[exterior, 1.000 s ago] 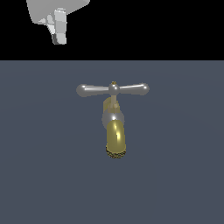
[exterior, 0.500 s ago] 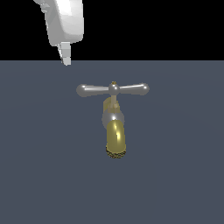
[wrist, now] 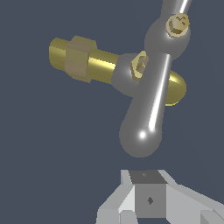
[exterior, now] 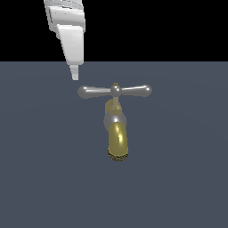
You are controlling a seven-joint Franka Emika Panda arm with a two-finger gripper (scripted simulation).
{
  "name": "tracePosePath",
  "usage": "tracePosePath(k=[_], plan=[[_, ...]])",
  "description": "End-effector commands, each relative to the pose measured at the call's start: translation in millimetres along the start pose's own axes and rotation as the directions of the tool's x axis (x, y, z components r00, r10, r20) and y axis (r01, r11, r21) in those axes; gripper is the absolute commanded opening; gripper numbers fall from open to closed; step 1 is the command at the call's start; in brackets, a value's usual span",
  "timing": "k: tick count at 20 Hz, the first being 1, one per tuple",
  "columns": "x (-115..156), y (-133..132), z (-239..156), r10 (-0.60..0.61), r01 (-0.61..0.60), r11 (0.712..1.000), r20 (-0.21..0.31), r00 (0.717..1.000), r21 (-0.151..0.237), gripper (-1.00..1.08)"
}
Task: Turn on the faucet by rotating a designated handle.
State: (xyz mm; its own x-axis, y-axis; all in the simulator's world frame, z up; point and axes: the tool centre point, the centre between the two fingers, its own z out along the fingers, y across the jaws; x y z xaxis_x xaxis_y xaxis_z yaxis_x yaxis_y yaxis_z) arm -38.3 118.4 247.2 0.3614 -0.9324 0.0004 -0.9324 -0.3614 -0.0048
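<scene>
Exterior view: claw [exterior: 75, 75] above handle [exterior: 115, 91]

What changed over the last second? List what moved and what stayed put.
The gripper came down from the top edge of the exterior view and shifted toward that view's right, so its tip now hangs just above and outside the handle's bulb on that view's left. It has not touched or gripped anything. The handle stayed level, and the faucet did not move.
</scene>
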Motion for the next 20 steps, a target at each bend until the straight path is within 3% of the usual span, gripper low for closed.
tracePosePath(k=[1, 11, 20], plan=[[5.5, -9.8, 10.5, 0.051, -0.051, 0.999, 0.000, 0.999, -0.001, -1.00], [25.5, -36.4, 40.7, 0.198, -0.198, 0.980, -0.002, 0.980, -0.004, -1.00], [32.7, -44.1, 49.2, 0.242, -0.242, 0.970, -0.001, 0.970, -0.005, -1.00]])
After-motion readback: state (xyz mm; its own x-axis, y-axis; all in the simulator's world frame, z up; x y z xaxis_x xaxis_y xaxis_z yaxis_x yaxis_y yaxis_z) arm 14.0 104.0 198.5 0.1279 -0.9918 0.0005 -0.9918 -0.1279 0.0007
